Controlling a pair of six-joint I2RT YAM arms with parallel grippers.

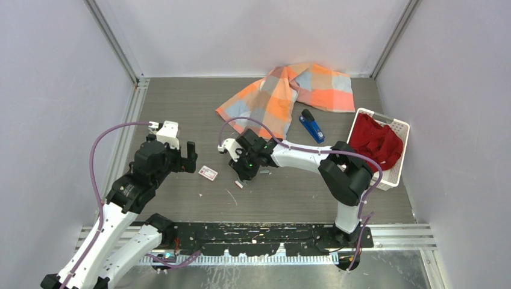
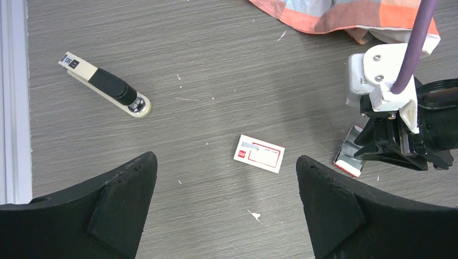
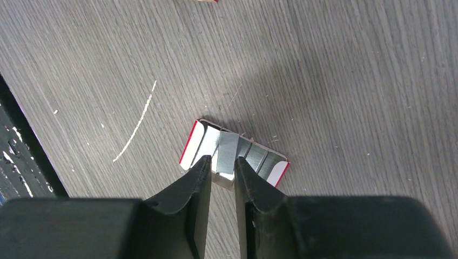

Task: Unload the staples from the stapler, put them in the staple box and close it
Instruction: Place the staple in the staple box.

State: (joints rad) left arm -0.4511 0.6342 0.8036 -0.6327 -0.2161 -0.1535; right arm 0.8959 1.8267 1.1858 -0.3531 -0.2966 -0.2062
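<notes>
Risk: right gripper [image 3: 221, 162], jaws nearly closed pinching staples [image 3: 228, 144] in their red-edged tray [image 3: 187, 150], could snap the strip or drag the tray. Left gripper [image 2: 224, 166] gapes wide, empty. Blue stapler [image 1: 312, 126] lies well apart, far back beside checked cloth [image 1: 283, 96].

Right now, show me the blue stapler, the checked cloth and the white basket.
Blue stapler [image 1: 312, 126]: top view, middle of its body.
Checked cloth [image 1: 283, 96]: top view, its middle.
White basket [image 1: 398, 128]: top view, far inner wall.

One blue stapler [image 1: 312, 125], one cream stapler [image 2: 105, 85], two white-and-red boxes [image 2: 259, 153], one checked cloth [image 1: 283, 93], one basket [image 1: 400, 126], one red cloth [image 1: 375, 143].
</notes>
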